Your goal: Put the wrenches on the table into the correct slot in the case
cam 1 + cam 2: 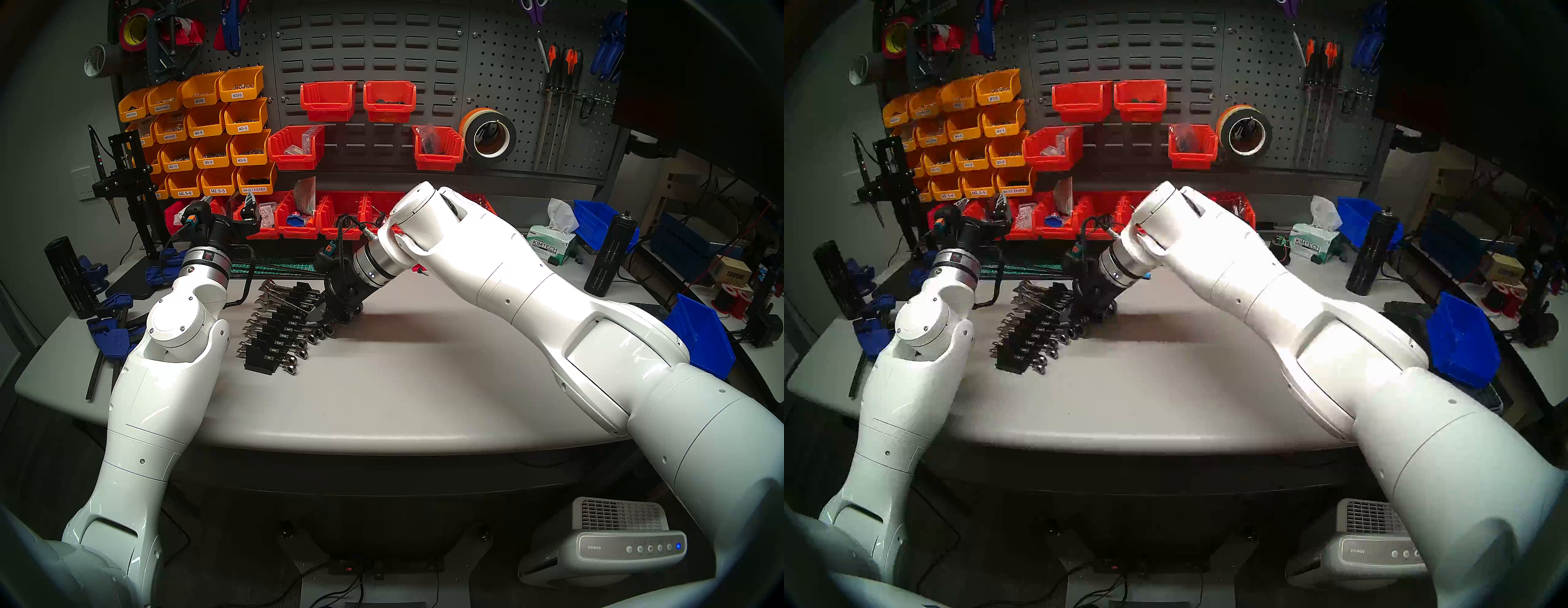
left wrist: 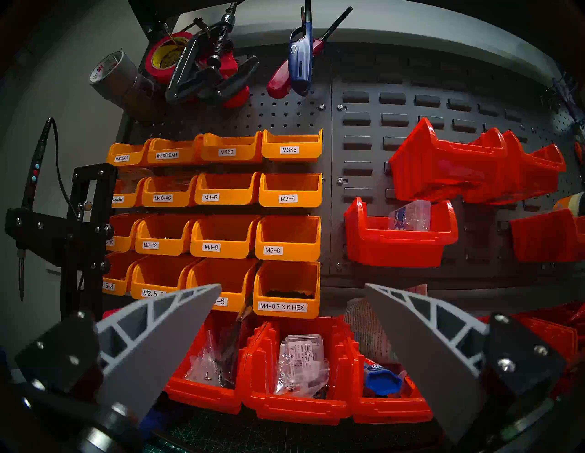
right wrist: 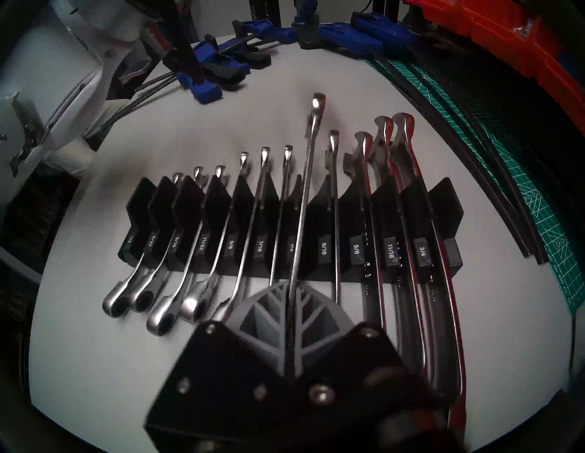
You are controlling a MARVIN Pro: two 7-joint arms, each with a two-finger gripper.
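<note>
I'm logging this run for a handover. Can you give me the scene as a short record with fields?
setting: grey table before a pegboard with orange and red bins
rack: black, sized slots, wrenches already in it
held wrench: chrome, angled over the rack's middle, not seated
right pincer: shut on the held wrench
left pincer: open, empty, raised, facing the bins

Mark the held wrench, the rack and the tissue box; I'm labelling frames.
wrench (image 3: pixel 308 164): right wrist view, on its shaft.
rack (image 3: pixel 441 196): right wrist view, on its right end block.
tissue box (image 1: pixel 549 248): head left view, on its front face.
</note>
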